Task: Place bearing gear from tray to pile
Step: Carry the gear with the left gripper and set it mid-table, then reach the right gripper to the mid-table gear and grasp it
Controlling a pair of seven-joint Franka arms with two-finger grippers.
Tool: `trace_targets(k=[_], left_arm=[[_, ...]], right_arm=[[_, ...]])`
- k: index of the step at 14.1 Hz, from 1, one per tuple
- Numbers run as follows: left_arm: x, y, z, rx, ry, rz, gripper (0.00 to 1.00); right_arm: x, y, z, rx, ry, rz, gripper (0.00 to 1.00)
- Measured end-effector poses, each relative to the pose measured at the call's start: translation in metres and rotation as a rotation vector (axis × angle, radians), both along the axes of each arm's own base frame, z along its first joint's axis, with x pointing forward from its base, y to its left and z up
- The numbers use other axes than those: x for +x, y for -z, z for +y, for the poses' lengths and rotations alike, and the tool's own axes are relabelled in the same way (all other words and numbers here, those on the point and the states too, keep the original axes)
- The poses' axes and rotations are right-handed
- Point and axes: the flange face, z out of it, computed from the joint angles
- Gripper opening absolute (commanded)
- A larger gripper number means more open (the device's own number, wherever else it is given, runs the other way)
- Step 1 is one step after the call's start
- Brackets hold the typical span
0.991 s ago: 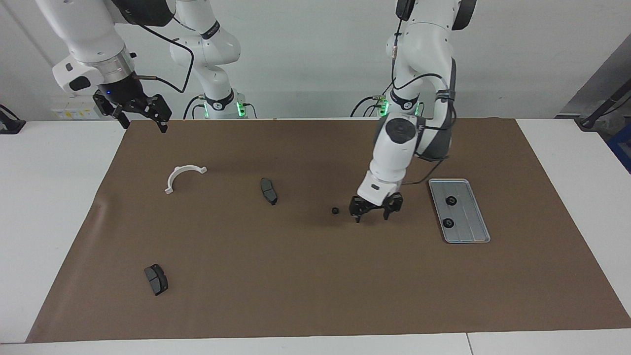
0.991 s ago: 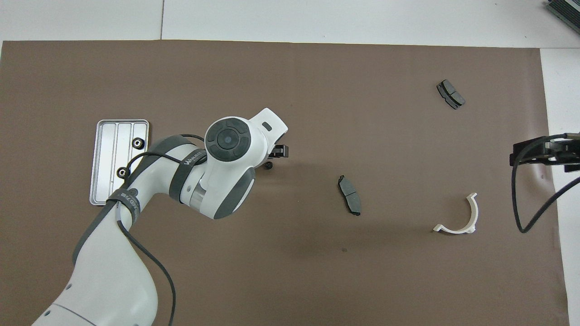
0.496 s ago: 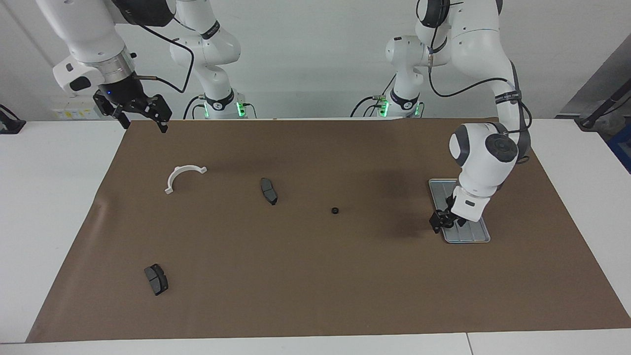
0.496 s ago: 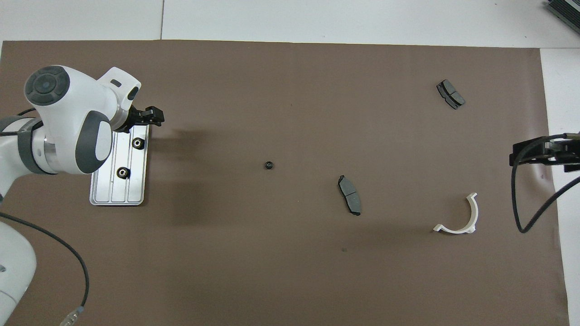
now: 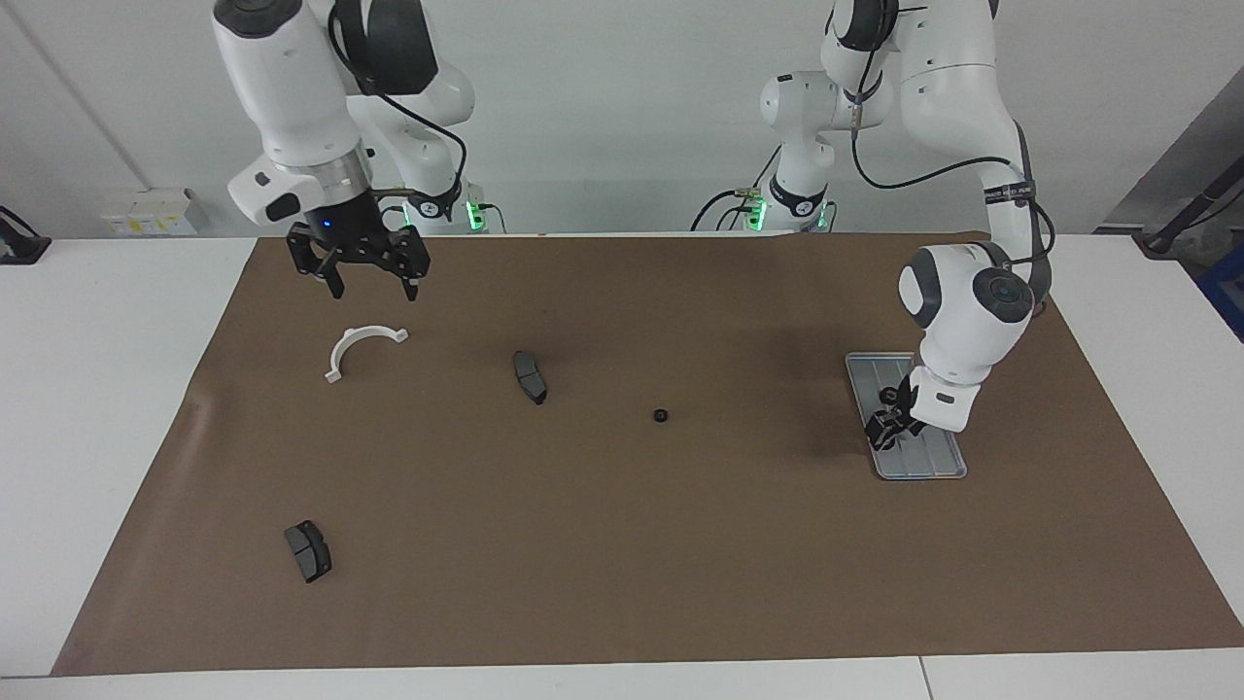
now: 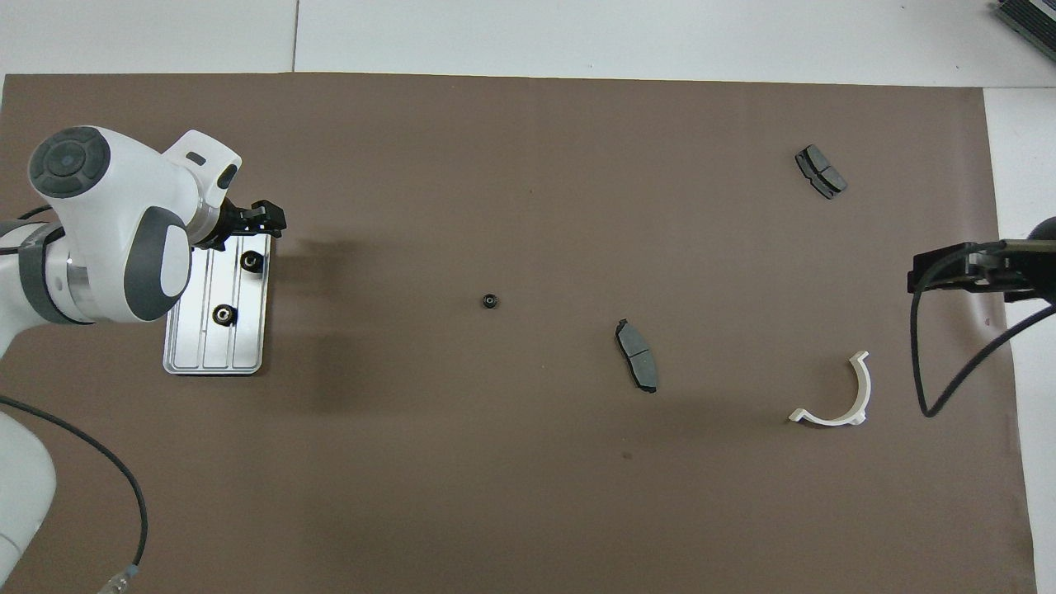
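Note:
The silver tray [image 5: 935, 455] [image 6: 213, 356] lies at the left arm's end of the brown mat. Two small black bearing gears sit on it, one [image 6: 223, 314] nearer the robots and one [image 6: 252, 261] farther. A third bearing gear [image 5: 661, 416] [image 6: 490, 301] lies loose mid-mat. My left gripper [image 5: 887, 428] [image 6: 262, 221] hangs low over the tray's farther gear. The pile is a white half-ring bracket [image 5: 362, 348] [image 6: 841, 396] and two dark brake pads [image 5: 531, 376] [image 5: 308, 550]. My right gripper [image 5: 372, 284] [image 6: 949, 272] hovers open and empty over the mat by the bracket.
The brown mat [image 5: 622, 564] covers most of the white table. One brake pad [image 6: 636, 355] lies mid-mat between the loose gear and the bracket. The other brake pad [image 6: 820, 172] lies far out toward the right arm's end.
My left gripper left the loose gear on the mat, swung to the tray and dropped lower over it. My right arm moved in from the table's end to over the mat near the bracket.

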Motion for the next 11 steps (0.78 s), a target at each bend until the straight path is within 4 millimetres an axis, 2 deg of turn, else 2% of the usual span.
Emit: trace_targets(k=[3, 6, 11], left_arm=[[0.000, -0.002, 0.001, -0.006, -0.085, -0.011, 0.65], [0.000, 0.000, 0.000, -0.013, -0.138, -0.033, 0.61], [-0.003, 0.007, -0.005, -0.025, -0.208, -0.055, 0.57]], right_arm=[[0.016, 0.058, 0.074, 0.040, 0.045, 0.001, 1.00], [0.024, 0.109, 0.128, 0.087, 0.070, 0.001, 1.00], [0.006, 0.165, 0.217, 0.061, 0.045, -0.058, 1.00]])
